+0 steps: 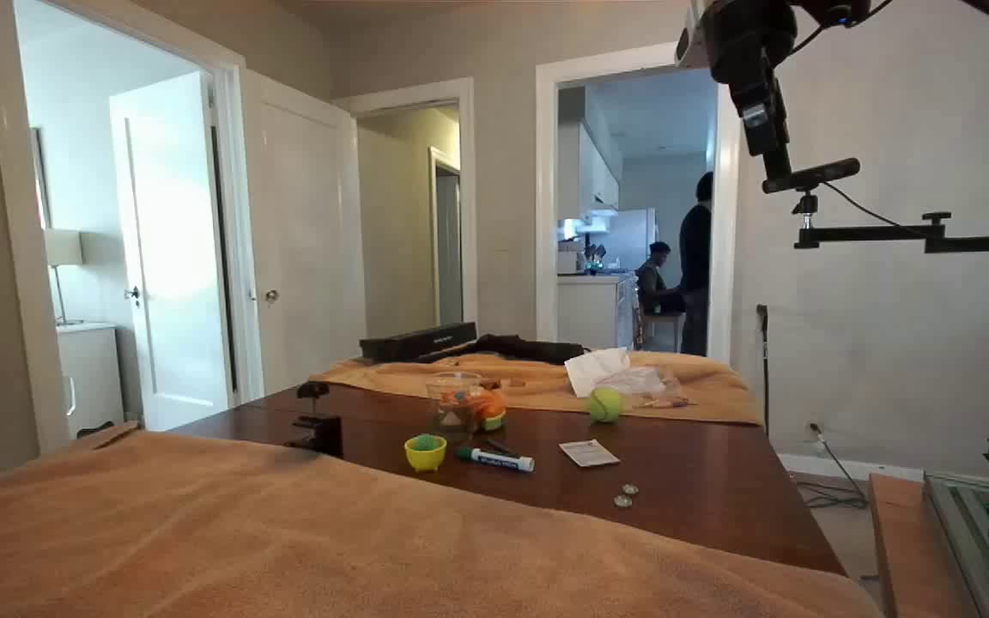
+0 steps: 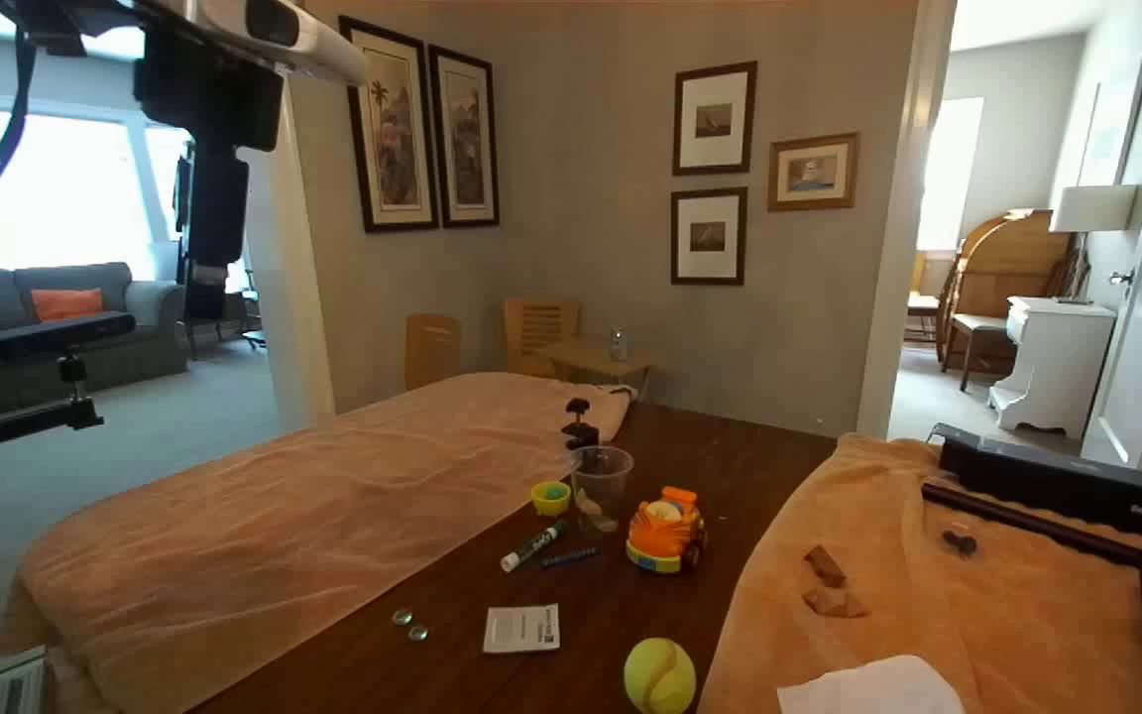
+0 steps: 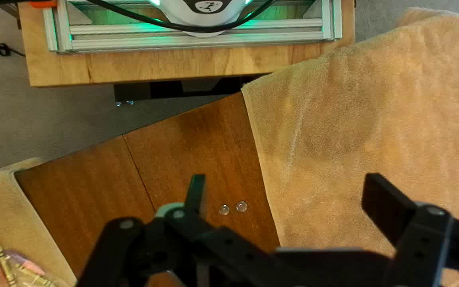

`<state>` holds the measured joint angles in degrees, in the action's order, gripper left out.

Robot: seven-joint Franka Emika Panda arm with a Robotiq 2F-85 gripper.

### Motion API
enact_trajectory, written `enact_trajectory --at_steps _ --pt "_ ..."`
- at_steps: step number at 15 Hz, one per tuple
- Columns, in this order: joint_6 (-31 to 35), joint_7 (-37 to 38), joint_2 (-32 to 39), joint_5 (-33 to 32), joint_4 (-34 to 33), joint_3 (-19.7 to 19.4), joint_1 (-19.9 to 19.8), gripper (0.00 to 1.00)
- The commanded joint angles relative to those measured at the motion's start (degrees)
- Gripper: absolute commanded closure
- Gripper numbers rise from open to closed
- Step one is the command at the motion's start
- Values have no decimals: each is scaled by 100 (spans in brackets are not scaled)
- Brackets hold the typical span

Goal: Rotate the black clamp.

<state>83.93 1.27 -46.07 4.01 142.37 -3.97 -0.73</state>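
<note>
The black clamp is a small squat body with a round knob standing above it. In an exterior view the clamp (image 1: 323, 435) is at the left side of the dark wooden table, by the towel's edge. It also shows in an exterior view (image 2: 581, 434) behind the clear plastic cup, which hides its lower part. It is out of the wrist view. My gripper (image 3: 285, 185) is open and empty in the wrist view, its two fingers wide apart. It hangs high above the table, far from the clamp, in both exterior views (image 1: 776, 159) (image 2: 206, 288).
A clear cup (image 2: 601, 481), a yellow-green cup (image 1: 424, 453), a marker (image 1: 499, 460), an orange toy car (image 2: 666, 533), a tennis ball (image 1: 604, 405), a paper packet (image 1: 589, 453) and glass beads (image 3: 241, 206) lie on the table. Towels (image 3: 333, 139) cover both sides. A camera stand (image 1: 872, 233) is near the arm.
</note>
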Motion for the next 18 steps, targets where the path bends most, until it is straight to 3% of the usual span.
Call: enact_trajectory --at_steps 1,11,18 --pt "-13 -50 9 32 -16 60 -87 0" --pt "54 -43 113 28 -39 79 -80 0" --pt "933 -140 2153 -81 -908 489 213 0"
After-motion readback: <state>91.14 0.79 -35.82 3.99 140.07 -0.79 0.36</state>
